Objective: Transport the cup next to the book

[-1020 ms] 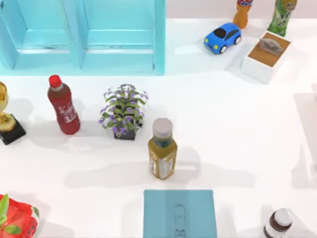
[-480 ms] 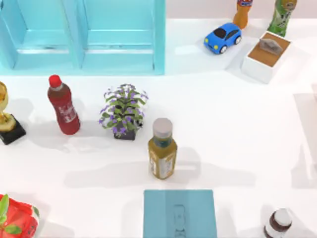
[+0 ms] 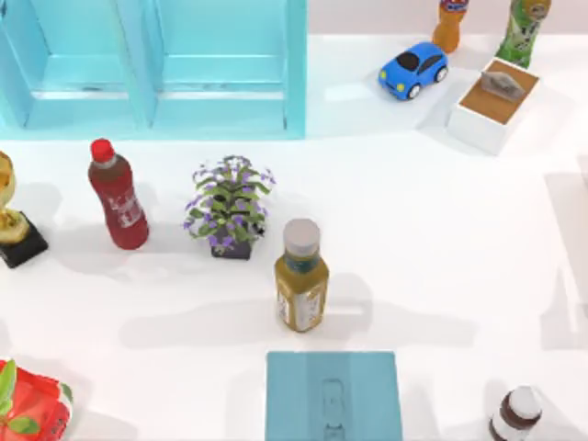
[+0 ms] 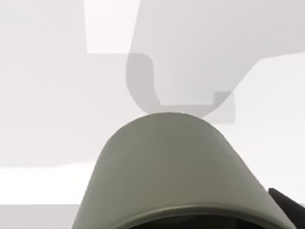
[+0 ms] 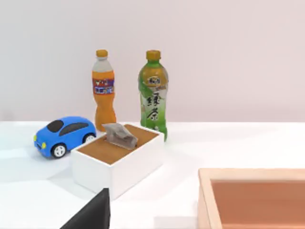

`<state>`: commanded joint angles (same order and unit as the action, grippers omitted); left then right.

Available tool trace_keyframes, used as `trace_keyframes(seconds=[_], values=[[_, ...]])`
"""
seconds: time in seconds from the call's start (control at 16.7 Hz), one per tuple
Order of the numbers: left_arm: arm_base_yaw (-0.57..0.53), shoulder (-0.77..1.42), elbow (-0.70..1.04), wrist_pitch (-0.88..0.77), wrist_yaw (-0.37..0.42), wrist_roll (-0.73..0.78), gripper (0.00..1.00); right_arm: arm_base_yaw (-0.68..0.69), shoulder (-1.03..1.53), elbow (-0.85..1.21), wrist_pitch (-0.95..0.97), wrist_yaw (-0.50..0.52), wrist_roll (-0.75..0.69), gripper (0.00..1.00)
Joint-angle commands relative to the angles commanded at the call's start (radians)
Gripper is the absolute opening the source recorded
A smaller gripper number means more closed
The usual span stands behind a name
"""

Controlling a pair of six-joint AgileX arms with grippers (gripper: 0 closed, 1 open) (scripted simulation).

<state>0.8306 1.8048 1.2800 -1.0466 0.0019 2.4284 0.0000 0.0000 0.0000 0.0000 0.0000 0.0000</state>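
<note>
The cup (image 4: 176, 167) is grey-green and rounded, and it sits very close in the left wrist view, above the white table. My left gripper holds it, with a dark finger (image 4: 288, 207) against its side. Its shadow falls apart from it on the table. The teal-blue book (image 3: 333, 397) lies flat at the table's front edge, in the middle of the top view. My right gripper (image 5: 93, 214) appears as a dark corner in the right wrist view, facing the back right corner of the table.
A yellow tea bottle (image 3: 301, 280) stands just behind the book and a dark bottle (image 3: 516, 413) to its right. A potted plant (image 3: 230, 207), a red bottle (image 3: 118, 197), a trophy (image 3: 11, 225), a teal cabinet (image 3: 156, 69), a toy car (image 3: 413, 69) and a white box (image 3: 493, 103) stand farther back.
Nothing on the table has moved. Only the faint shadow at the front left edge of the top view has shifted slightly.
</note>
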Motion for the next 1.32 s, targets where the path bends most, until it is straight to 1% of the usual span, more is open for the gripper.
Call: trace_keyframes(seconds=[0.3, 0.42, 0.54, 0.66, 0.78, 0.96, 1.14, 1.32], values=[[0.001, 0.001, 0.0, 0.0, 0.0, 0.0, 0.0, 0.0, 0.0, 0.0, 0.0, 0.0, 0.0, 1.0], [-0.009, -0.008, 0.007, -0.003, 0.01, -0.028, 0.0, 0.0, 0.0, 0.0, 0.0, 0.0, 0.0, 1.0], [-0.038, -0.028, 0.021, -0.009, 0.031, -0.097, 0.0, 0.0, 0.0, 0.0, 0.0, 0.0, 0.0, 1.0], [-0.089, -0.058, 0.04, -0.019, 0.06, -0.212, 0.0, 0.0, 0.0, 0.0, 0.0, 0.0, 0.0, 1.0], [-0.159, -0.094, 0.059, -0.032, 0.094, -0.365, 0.0, 0.0, 0.0, 0.0, 0.0, 0.0, 0.0, 1.0], [-0.298, -0.155, 0.08, -0.055, 0.143, -0.675, 0.0, 0.0, 0.0, 0.0, 0.0, 0.0, 0.0, 1.0], [-0.471, -0.216, 0.093, -0.083, 0.185, -1.061, 0.0, 0.0, 0.0, 0.0, 0.0, 0.0, 0.0, 1.0], [-0.674, -0.267, 0.095, -0.114, 0.211, -1.495, 0.0, 0.0, 0.0, 0.0, 0.0, 0.0, 0.0, 1.0]])
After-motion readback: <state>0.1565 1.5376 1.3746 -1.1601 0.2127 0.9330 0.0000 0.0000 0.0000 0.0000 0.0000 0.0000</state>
